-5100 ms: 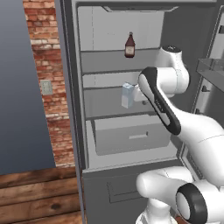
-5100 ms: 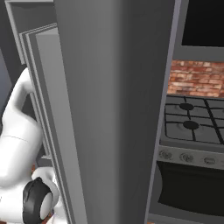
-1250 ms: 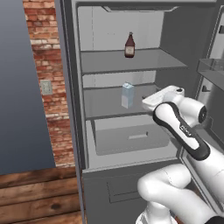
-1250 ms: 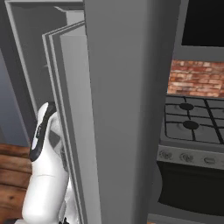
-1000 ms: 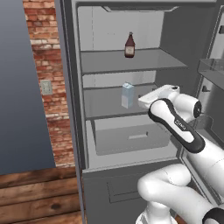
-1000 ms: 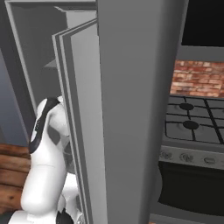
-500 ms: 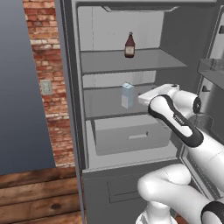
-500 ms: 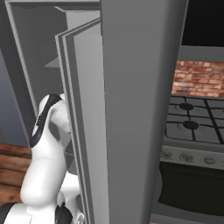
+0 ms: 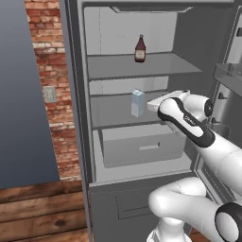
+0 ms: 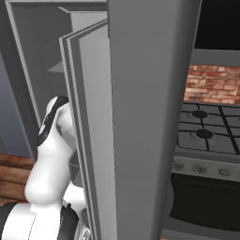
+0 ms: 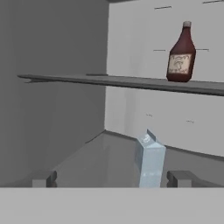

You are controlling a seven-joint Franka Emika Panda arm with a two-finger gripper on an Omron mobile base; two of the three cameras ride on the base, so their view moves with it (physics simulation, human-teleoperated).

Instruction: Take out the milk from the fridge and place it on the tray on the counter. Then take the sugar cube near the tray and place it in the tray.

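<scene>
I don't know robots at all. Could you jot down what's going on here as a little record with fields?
place: open fridge in a kitchen
milk: upright on the middle shelf, untouched
dark brown bottle: upright on the shelf above
drawer: pale, shut, under the milk's shelf
hand: open, pointed at the milk from the front, not touching it
stove: beside the fridge, past its open door
</scene>
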